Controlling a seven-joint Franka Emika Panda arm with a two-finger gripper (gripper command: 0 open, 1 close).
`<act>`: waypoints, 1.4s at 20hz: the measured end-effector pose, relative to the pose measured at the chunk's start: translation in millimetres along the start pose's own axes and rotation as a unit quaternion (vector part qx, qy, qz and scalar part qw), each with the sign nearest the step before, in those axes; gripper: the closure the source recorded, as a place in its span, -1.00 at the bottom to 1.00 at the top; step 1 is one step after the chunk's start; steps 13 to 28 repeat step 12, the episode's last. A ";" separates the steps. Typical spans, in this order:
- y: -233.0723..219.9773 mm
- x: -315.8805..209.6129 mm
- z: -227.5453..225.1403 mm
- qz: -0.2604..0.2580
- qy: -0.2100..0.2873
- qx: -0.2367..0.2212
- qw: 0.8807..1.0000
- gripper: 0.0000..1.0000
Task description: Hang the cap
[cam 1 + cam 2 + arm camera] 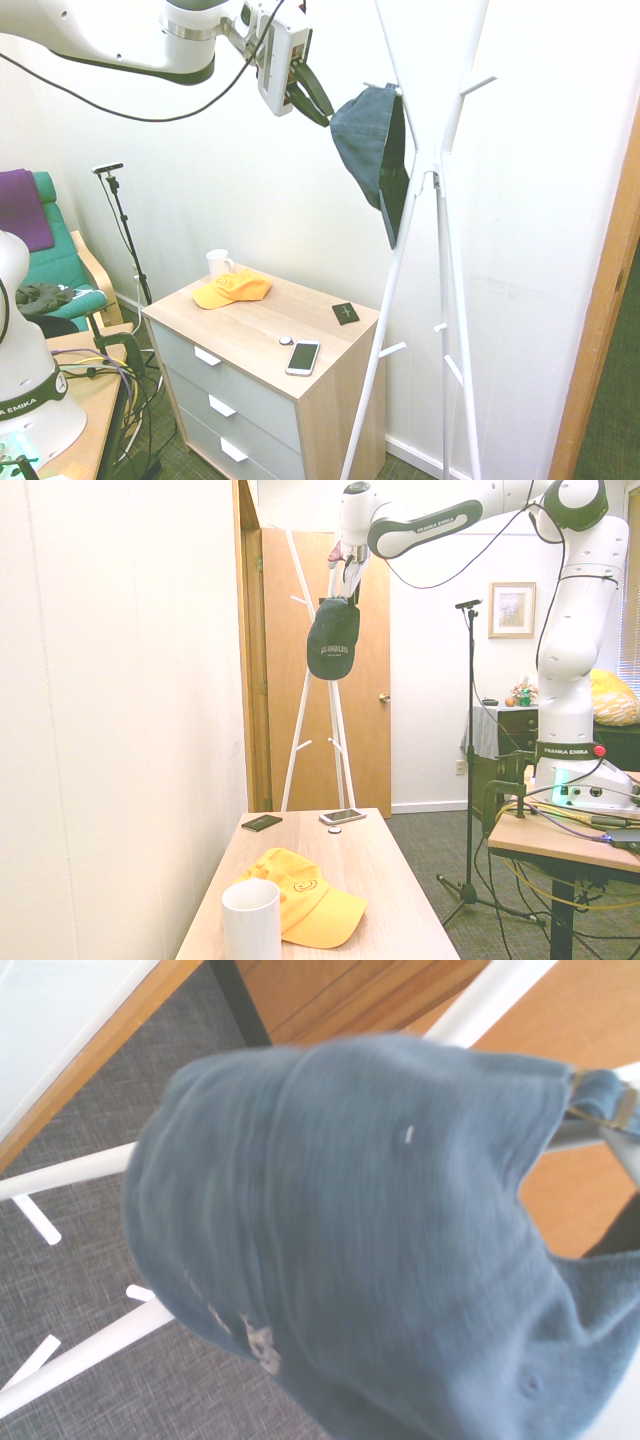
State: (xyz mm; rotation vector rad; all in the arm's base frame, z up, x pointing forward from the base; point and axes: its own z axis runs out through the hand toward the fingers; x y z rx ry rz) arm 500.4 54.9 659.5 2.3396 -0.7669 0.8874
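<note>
The cap (365, 140) (333, 645), dark slate-blue with pale lettering on its front, hangs from an upper peg of the white coat rack (440, 210) (298, 720), its brim pointing down. My gripper (326, 117) (346, 592) is high up at the cap's upper edge. Its dark fingers stand slightly apart, with the tips right against the fabric. The wrist view is filled by the cap's crown (350, 1240), and the strap buckle (600, 1108) rests on a white rod.
Below stands a wooden dresser (265, 325) bearing an orange-yellow cap (232, 290) (305, 895), a white mug (218, 264) (251, 920), a phone (303, 357), a black wallet (346, 313) and a small round item (286, 341). A wooden door (370, 690) is behind the rack.
</note>
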 end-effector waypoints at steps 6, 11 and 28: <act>4.1 -10.7 -44.2 0.020 -0.143 0.088 0.986 -1.00; 18.2 -12.7 -88.4 0.015 -0.273 0.149 0.950 -1.00; 16.5 -14.8 -85.1 0.017 -0.300 0.155 0.941 -1.00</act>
